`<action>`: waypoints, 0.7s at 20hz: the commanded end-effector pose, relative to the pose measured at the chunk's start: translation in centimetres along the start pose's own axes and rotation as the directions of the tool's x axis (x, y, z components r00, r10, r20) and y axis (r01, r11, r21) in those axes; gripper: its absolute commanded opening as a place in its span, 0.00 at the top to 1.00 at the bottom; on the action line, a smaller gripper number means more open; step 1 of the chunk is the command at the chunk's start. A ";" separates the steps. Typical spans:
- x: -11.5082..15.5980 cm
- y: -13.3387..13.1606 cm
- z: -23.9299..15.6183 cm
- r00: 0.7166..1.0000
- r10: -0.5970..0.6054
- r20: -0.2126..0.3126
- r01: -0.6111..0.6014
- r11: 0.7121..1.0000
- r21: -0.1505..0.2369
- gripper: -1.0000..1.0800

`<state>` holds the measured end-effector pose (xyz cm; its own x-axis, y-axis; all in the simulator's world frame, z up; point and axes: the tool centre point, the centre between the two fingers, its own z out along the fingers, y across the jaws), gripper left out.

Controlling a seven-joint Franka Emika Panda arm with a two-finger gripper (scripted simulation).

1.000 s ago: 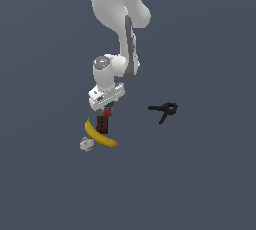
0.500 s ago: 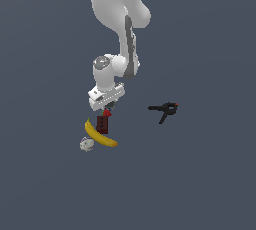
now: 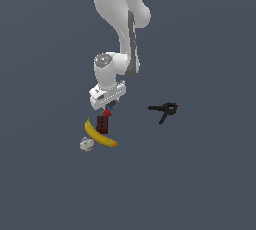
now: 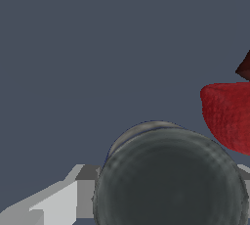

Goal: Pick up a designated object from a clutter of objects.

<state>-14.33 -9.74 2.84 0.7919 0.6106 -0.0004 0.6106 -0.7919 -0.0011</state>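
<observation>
Wrist view: round dark-grey-topped can (image 4: 168, 180) between pale gripper (image 4: 161, 190) fingers (image 4: 58, 202), grip apparently closed on it; red strawberry-like piece (image 4: 228, 116) just beside. Exterior view: yellow banana (image 3: 100, 135), dark red-brown block (image 3: 103, 123) near; black clamp (image 3: 164, 110) well apart.

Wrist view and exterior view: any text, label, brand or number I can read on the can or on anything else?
None can be read.
Can: only its dark grey top and a thin sliver of its side show in the wrist view, with no readable print; most of its side is hidden.
Red piece and dark red-brown block: no marks visible.
Banana, clamp, whitish lump: too small to tell.
</observation>
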 end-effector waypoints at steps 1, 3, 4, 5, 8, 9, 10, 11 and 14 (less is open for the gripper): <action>0.6 -0.3 -1.0 1.000 0.000 -0.001 0.000 1.000 -0.001 1.00; 1.2 -0.5 -1.9 1.000 0.000 -0.001 0.000 1.000 -0.001 1.00; 1.6 -0.7 -2.5 1.000 0.000 -0.001 0.000 1.000 -0.001 1.00; 1.9 -0.9 -3.1 1.000 0.000 -0.001 0.000 1.000 -0.001 1.00; 3.1 -1.4 -5.0 1.000 0.000 -0.001 0.000 1.000 -0.001 1.00; 3.6 -1.6 -5.8 1.000 0.000 0.000 0.000 1.000 -0.001 1.00; 4.0 -1.8 -6.5 1.000 0.000 0.000 0.000 1.000 -0.002 1.00; 4.5 -2.0 -7.3 1.000 0.000 0.000 0.000 1.000 -0.002 1.00; 6.0 -2.6 -9.8 1.000 0.000 0.001 0.000 1.000 -0.003 1.00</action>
<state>-11.54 -4.69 11.34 0.7919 0.6107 -0.0011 0.6107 -0.7919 0.0008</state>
